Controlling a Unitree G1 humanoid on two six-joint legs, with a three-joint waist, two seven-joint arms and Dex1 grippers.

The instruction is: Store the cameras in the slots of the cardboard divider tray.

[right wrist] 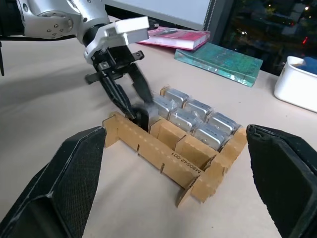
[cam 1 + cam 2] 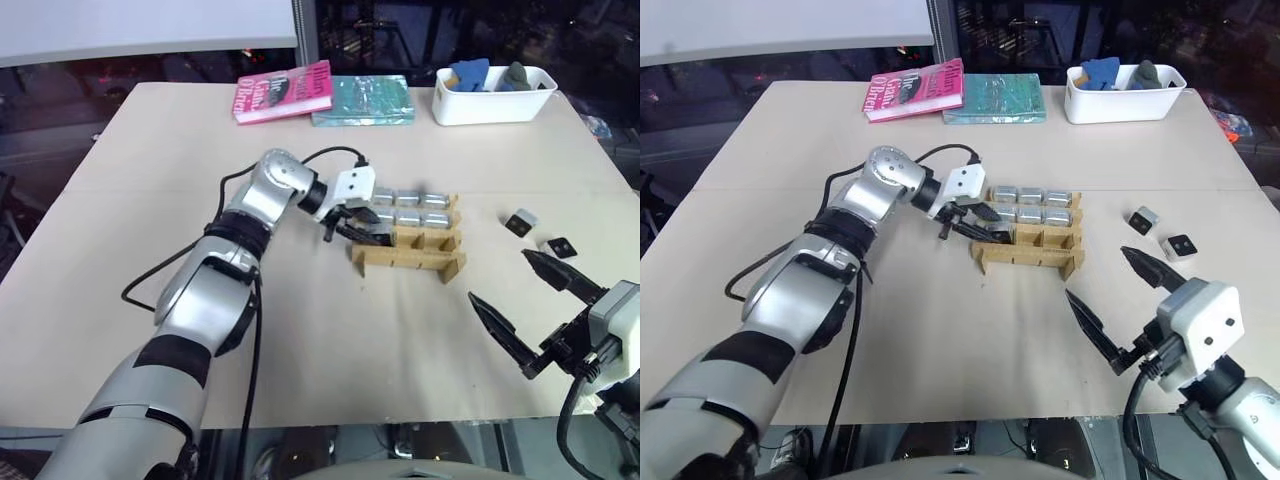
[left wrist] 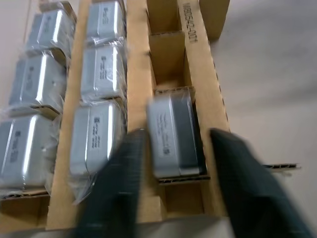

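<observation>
A small silvery-grey camera, boxy with a dark face on one side, sits in the end slot of the near row of the cardboard divider tray, a rack of brown corrugated strips slotted together with notched ends sticking out. The left gripper is right over that slot; its two black fingers stand on either side of the camera with a gap showing on each side, so the jaws are parted and not clamping it. Beyond the gripper, the two farther rows hold six more cameras, each wrapped in crinkled clear film. The left arm reaches forward across the beige table, its wrist bent so the gripper points across toward the robot's right and slants down into the tray. Two loose cameras with black square lens faces lie on the table to the right of the tray, well apart from it. The right gripper hovers near them, closer to the robot, its long tapered fingers spread wide and holding nothing. At the table's far edge lie a pink book, a teal book and a white plastic bin.
</observation>
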